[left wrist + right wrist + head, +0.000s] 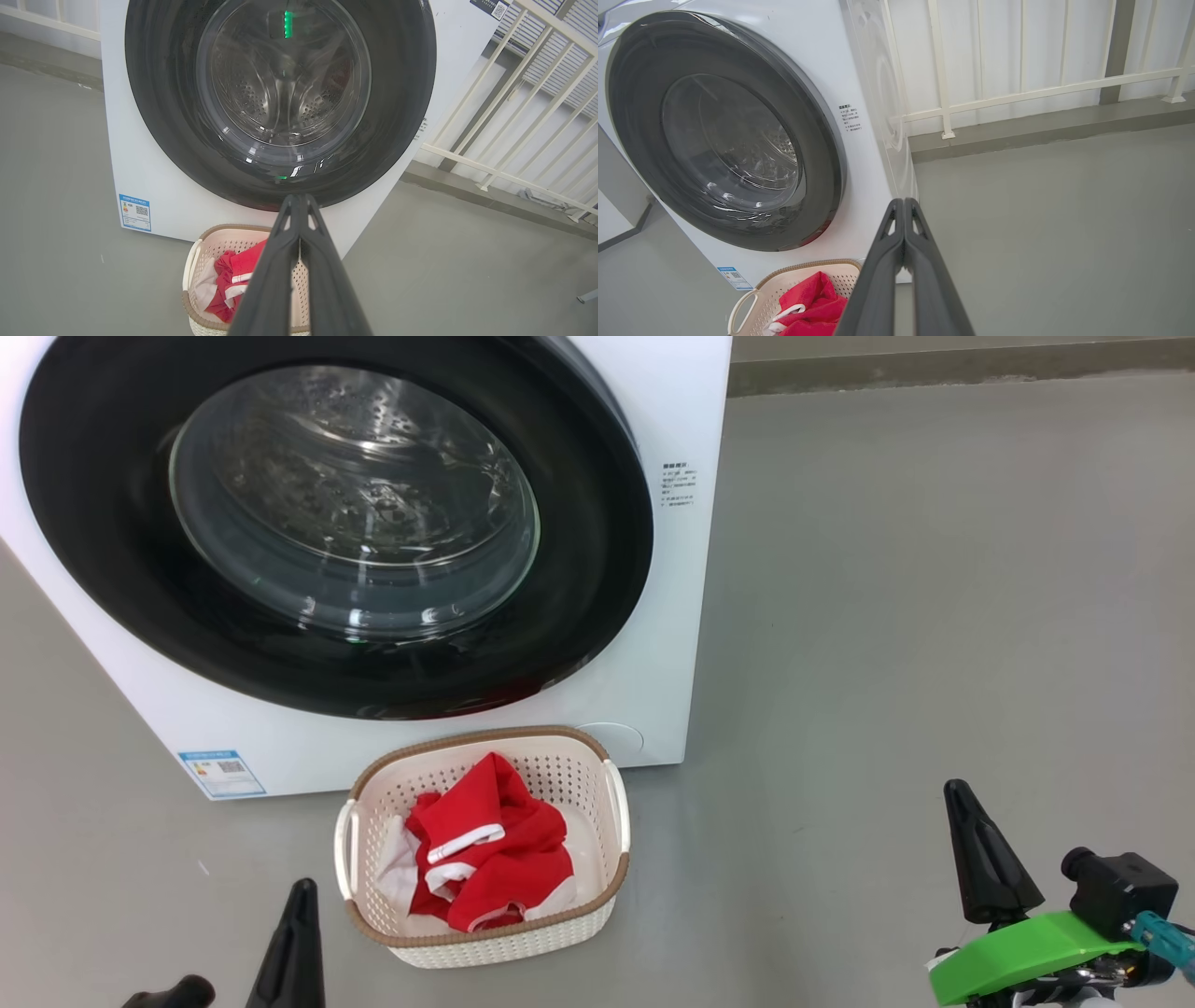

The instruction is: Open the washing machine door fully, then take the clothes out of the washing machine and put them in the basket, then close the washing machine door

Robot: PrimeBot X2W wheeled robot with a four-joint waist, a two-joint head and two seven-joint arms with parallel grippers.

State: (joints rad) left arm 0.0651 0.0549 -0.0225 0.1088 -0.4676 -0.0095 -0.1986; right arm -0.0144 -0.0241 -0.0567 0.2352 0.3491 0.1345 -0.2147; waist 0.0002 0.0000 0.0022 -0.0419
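**Clerk:** What surface and room are to be entered?

**Keeper:** One smooth grey floor [934, 616] is listed. It is bounded by a low grey kerb [1041, 126]. One white railing [1017, 93] is set on the kerb, and pale wall panels are seen behind it.

**Clerk:** Which large items are counted?

**Keeper:** One white washing machine [667, 411] is listed, standing on the floor. One round door [93, 541] with a black rim is recorded, lying shut against the machine's front. The steel drum [280, 93] is seen through its glass. One blue sticker [222, 773] is noted at the front's lower left corner. One printed label [680, 485] is noted to the right of the door.

**Clerk:** And the small items?

**Keeper:** One cream basket [579, 770] with a brown rim is entered. It is placed on the floor just before the machine, below the door. The red clothes [495, 859] with white trim are heaped inside it. How many pieces the heap holds cannot be told.

**Clerk:** The arms?

**Keeper:** Two are counted. The left end effector [299, 200] is held over the floor to the basket's near left, its fingers pressed together with nothing between them. The right end effector [904, 203] is held over the floor to the basket's right, well apart from it. Its fingers are likewise together and nothing is gripped.
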